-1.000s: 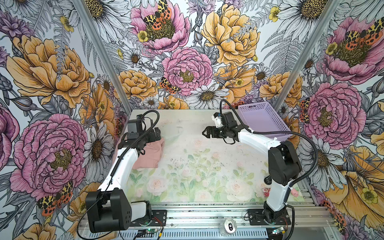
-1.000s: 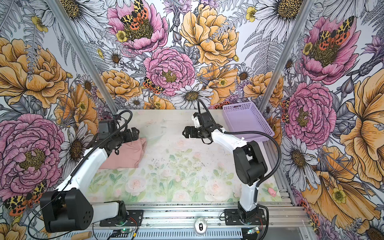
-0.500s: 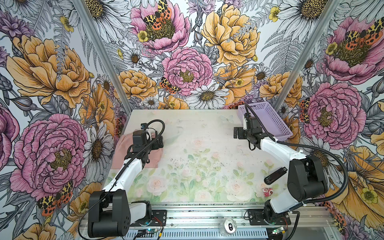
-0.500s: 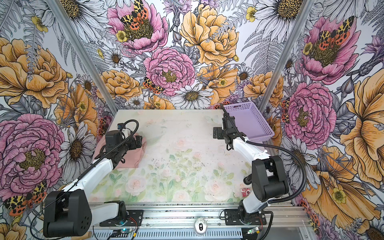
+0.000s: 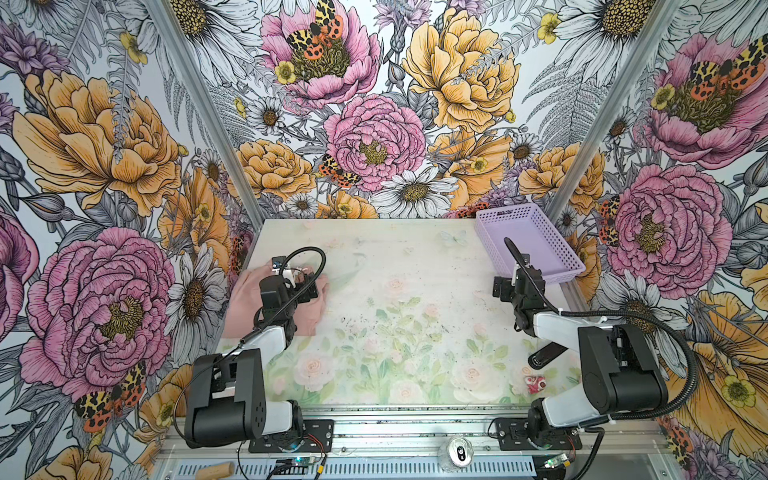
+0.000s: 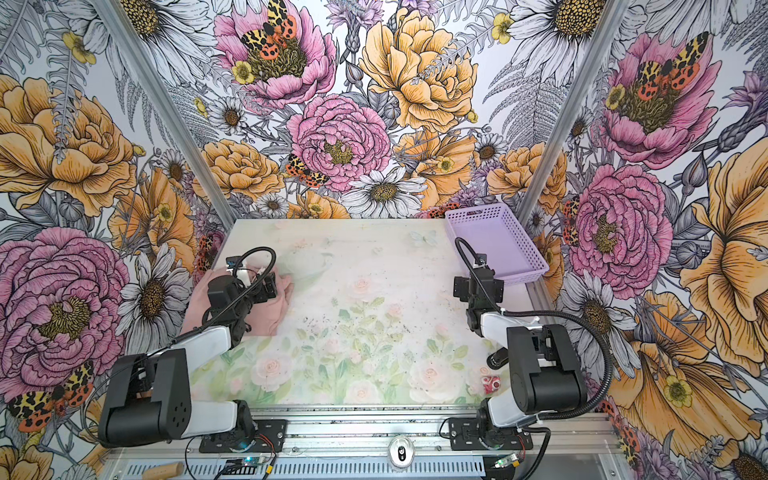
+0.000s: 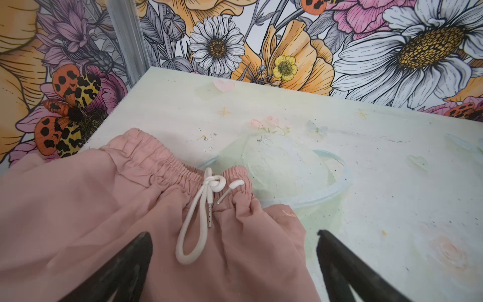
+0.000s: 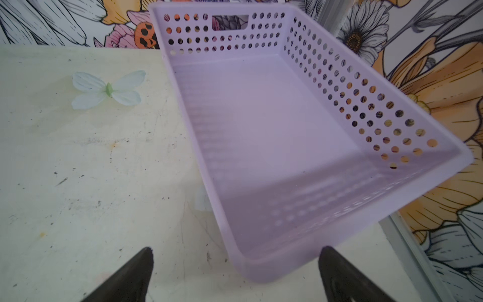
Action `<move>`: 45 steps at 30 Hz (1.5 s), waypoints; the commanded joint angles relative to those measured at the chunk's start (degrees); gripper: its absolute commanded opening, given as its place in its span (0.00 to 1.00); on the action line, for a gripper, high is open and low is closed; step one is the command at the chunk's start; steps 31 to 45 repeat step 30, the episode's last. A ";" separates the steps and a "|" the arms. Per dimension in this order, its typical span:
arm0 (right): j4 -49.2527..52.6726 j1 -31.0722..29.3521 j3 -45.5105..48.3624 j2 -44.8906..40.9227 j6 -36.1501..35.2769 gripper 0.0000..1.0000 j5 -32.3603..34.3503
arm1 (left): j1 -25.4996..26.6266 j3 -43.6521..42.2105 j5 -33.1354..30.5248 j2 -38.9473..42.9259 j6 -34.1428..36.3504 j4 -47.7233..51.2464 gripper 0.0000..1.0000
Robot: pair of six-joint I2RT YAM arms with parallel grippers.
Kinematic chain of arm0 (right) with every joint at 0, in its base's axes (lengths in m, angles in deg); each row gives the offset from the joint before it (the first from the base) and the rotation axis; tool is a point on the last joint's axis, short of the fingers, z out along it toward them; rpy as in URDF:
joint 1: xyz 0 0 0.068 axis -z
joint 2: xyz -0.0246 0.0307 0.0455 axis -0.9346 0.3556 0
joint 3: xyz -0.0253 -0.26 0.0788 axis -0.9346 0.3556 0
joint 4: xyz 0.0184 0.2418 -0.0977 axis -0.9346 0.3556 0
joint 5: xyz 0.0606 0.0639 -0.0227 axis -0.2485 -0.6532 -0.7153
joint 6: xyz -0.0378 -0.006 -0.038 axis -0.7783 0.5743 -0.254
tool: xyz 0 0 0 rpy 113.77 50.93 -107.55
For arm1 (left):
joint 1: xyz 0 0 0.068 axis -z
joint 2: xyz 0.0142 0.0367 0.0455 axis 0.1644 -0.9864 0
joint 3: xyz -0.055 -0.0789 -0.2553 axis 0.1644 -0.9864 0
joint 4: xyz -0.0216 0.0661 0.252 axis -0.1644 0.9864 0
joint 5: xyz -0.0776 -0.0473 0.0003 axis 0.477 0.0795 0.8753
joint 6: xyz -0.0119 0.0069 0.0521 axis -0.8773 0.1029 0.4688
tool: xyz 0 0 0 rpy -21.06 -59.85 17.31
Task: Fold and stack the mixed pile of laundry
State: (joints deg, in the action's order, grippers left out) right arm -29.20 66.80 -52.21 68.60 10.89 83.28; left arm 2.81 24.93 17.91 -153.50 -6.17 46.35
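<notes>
Finding: the pink shorts [image 7: 104, 209] lie at 9 o'clock on the table [image 5: 415, 291], gathered waistband [image 7: 167, 167] towards 12. Their outer side appears to hang over the table's edge. No T-shirt print is visible, so you cannot confirm what lies beneath.

The left gripper [image 7: 234, 234] hovers over the shorts, jaws spread wide and holding nothing. The white drawstring [image 7: 198, 217] loop lies between them.

The right gripper [image 8: 236, 249] is also spread and empty. It sits at 3 o'clock, facing the near corner of the lavender basket [image 8: 352, 104], which is empty.

Risks, as judged:
- If you close the left jaws here, they may catch the cord instead of cloth and drag the fold apart.
- Any pull towards 9 o'clock could slide the overhanging cloth off the table.
- A forward move by the right arm would likely shove the basket.
</notes>
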 commanded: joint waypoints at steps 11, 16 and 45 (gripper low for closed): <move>-30.47 0.82 11.64 2.04 -0.12 1.00 1.39 | 4.93 -5.96 -4.47 -10.23 2.33 -25.92 0.99; -31.50 0.04 12.18 2.11 -0.46 1.00 2.46 | 4.81 -6.17 -4.74 -10.33 2.05 -26.22 0.99; -31.49 0.16 12.10 2.14 -0.46 1.00 2.29 | 4.79 -6.26 -4.85 -10.42 2.02 -26.54 0.99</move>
